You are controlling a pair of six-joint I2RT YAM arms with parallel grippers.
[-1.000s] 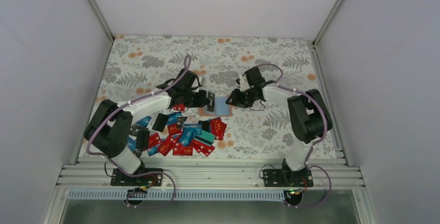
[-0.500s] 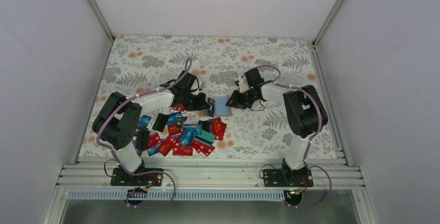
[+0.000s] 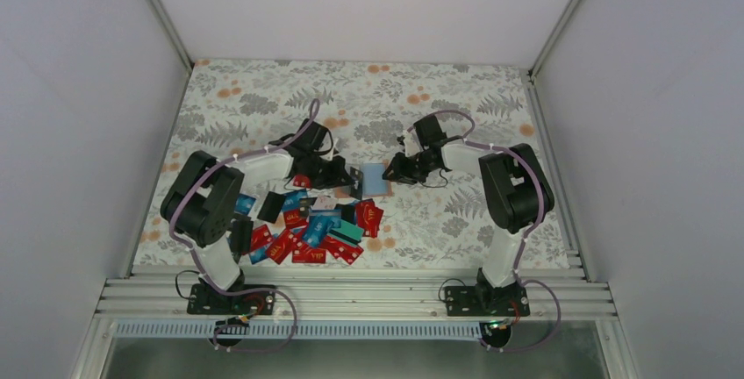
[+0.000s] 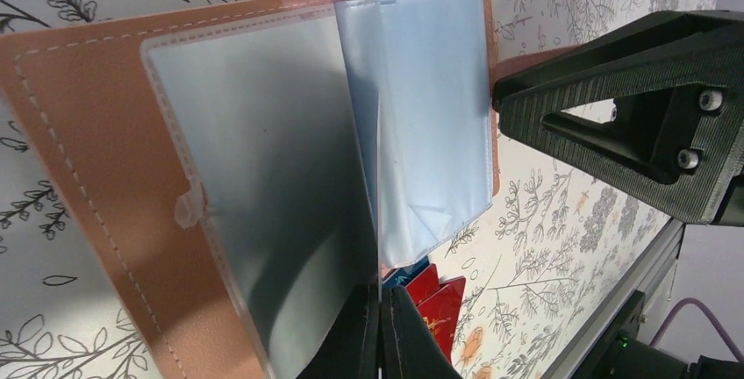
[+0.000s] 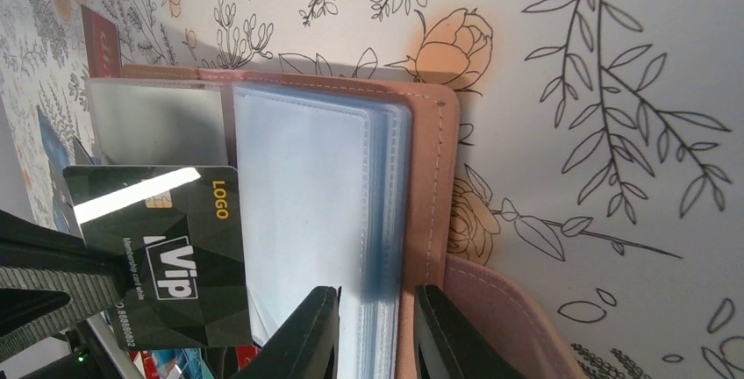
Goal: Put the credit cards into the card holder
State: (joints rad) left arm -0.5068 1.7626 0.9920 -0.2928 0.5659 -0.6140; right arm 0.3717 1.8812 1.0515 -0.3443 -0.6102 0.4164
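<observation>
The card holder lies open on the floral mat, tan cover outside, clear blue-grey sleeves inside. My left gripper is shut on a black VIP credit card and holds it on edge over the holder's left page; in the left wrist view my left gripper pinches the card's thin edge. My right gripper is part open around the holder's sleeve stack and right cover edge. Many more credit cards, mostly red, lie piled in front of the holder.
A black card lies at the pile's left side. Two red cards show just beyond the holder's near edge. An aluminium rail runs along the mat's near edge, and white walls enclose the other sides.
My left arm's elbow has swung up and inward, and the black card has shifted slightly at the holder's left page. My right gripper has closed partway at the holder.
</observation>
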